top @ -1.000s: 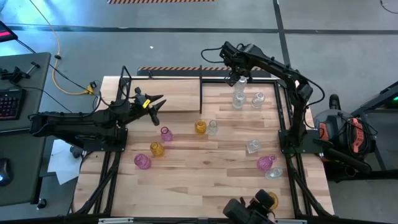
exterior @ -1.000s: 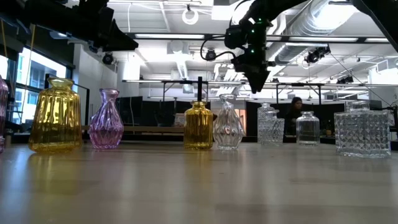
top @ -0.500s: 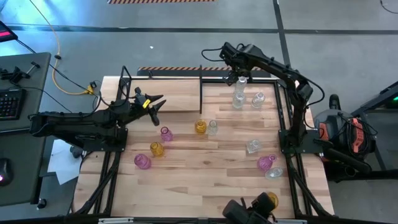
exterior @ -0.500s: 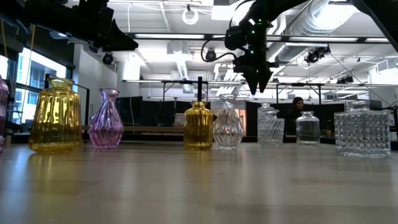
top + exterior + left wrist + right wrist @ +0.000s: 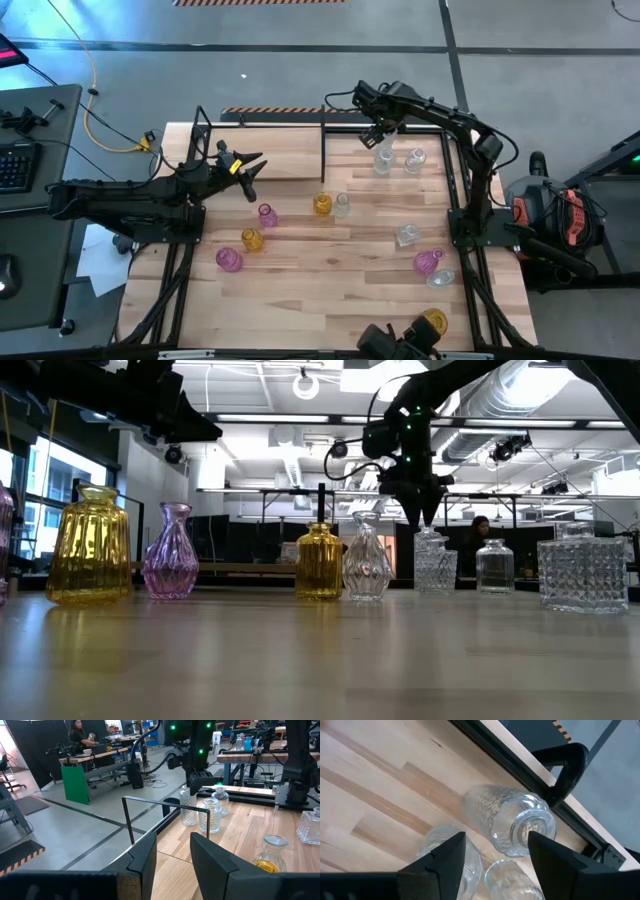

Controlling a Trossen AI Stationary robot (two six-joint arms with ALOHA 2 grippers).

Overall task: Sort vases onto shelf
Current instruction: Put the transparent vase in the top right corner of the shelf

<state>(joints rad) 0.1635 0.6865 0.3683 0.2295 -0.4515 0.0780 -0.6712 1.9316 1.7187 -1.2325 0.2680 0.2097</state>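
Three clear vases [image 5: 384, 158] stand on their bases at the far right, beside the shelf's black divider [image 5: 322, 150]. My right gripper [image 5: 378, 137] hangs open just above them, pointing steeply down. In the right wrist view its fingers frame the cut-glass vase [image 5: 512, 822] without touching it. In the low view its tips [image 5: 426, 518] are a little above that vase's mouth [image 5: 432, 532]. My left gripper [image 5: 250, 172] waits open and level over the shelf's pale board [image 5: 275, 155], holding nothing. Amber [image 5: 321, 204], pink [image 5: 267, 214] and clear [image 5: 342, 205] vases stand mid-table.
More vases stand toward the near side: amber [image 5: 252, 239], pink [image 5: 229, 260], clear [image 5: 406, 235], pink [image 5: 428, 262] and clear [image 5: 440, 278]. The shelf's black rod frame [image 5: 150, 804] runs along the far edge. A person sits in the room beyond [image 5: 478, 530].
My right gripper has sunk toward the clear vases at the far right and rolled a little. No vase has moved.
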